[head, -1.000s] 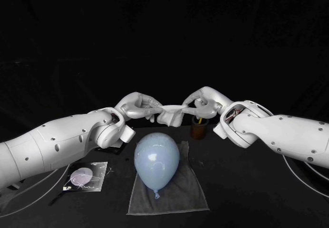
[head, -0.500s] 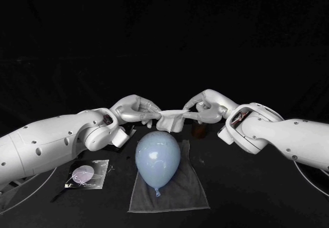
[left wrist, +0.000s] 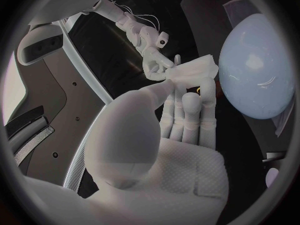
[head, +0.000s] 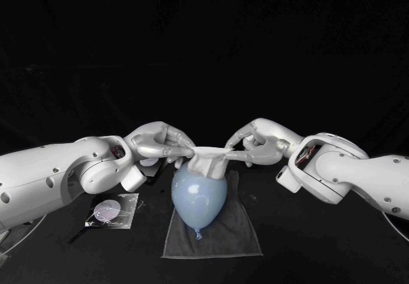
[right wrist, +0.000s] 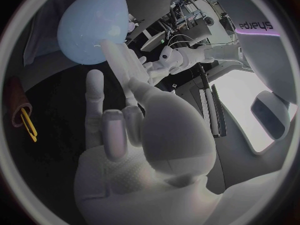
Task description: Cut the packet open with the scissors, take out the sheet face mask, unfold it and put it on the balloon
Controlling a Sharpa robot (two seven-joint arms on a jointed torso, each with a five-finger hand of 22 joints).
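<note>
Two white robot arms, the left (head: 51,171) and the right (head: 366,174), reach in over a black table (head: 341,248) and meet above its middle. A grey rectangular cloth (head: 230,242) lies flat on the table before the robot. On it rests a pale blue, egg-shaped balloon (head: 200,195), wide end away from the robot and knot (head: 198,235) toward it.

The silver left hand (head: 162,145) and the silver right hand (head: 256,145) each pinch an upper corner of a white sheet face mask (head: 208,161), its top edge drawn between them. The mask hangs over the balloon's wide far end; whether it touches the balloon cannot be told. In the left wrist view the mask (left wrist: 194,70) sits at the fingertips, just beside the balloon (left wrist: 256,70).

A dark, glossy packet with a pale round print (head: 113,212) lies flat on the table on the robot's left, apart from the cloth. In the right wrist view a brown cup (right wrist: 14,102) holds something yellow.
</note>
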